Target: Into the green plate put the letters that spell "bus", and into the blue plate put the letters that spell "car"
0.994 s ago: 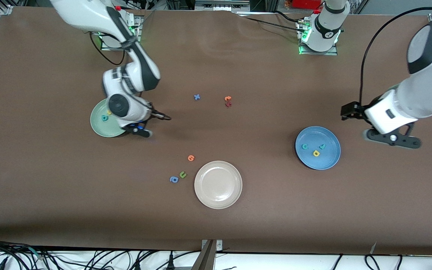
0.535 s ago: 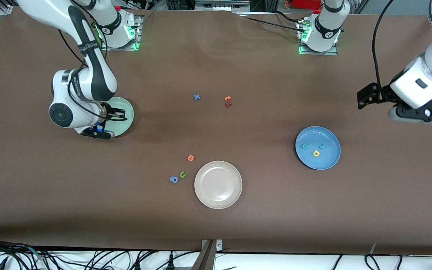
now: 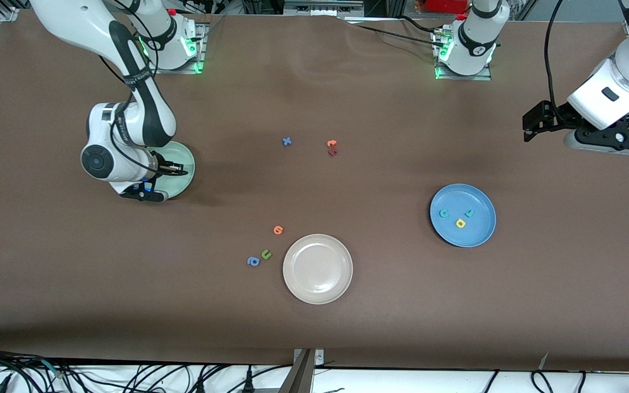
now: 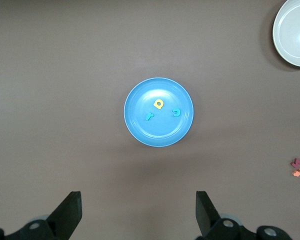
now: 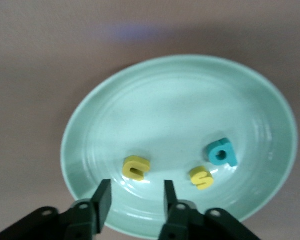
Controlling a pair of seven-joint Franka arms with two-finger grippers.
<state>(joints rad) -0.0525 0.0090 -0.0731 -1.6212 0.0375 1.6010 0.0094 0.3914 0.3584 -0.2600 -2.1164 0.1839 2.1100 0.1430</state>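
The green plate (image 5: 115,115) holds a yellow "u" (image 5: 136,167), a yellow "s" (image 5: 202,177) and a teal "b" (image 5: 222,153). My right gripper (image 5: 136,192) hangs open just above the plate's rim beside the "u", with nothing between its fingers. In the front view the right gripper (image 3: 141,194) and its arm hide those letters and part of the green plate (image 3: 182,164). The blue plate (image 3: 478,229) holds a teal "c" (image 3: 444,213), a yellow "a" (image 3: 461,222) and a teal "r" (image 3: 469,213). My left gripper (image 3: 613,145) is wide open and empty, high over bare table beside the blue plate (image 4: 140,130).
A cream plate (image 3: 318,295) lies near the front camera. Beside it lie an orange letter (image 3: 278,230), a green "u" (image 3: 266,254) and a blue "a" (image 3: 253,261). A blue "x" (image 3: 286,141) and orange and red letters (image 3: 332,147) lie mid-table.
The right arm swung across the green plate toward its own end of the table. The left arm drew up and away from the blue plate, toward the bases.
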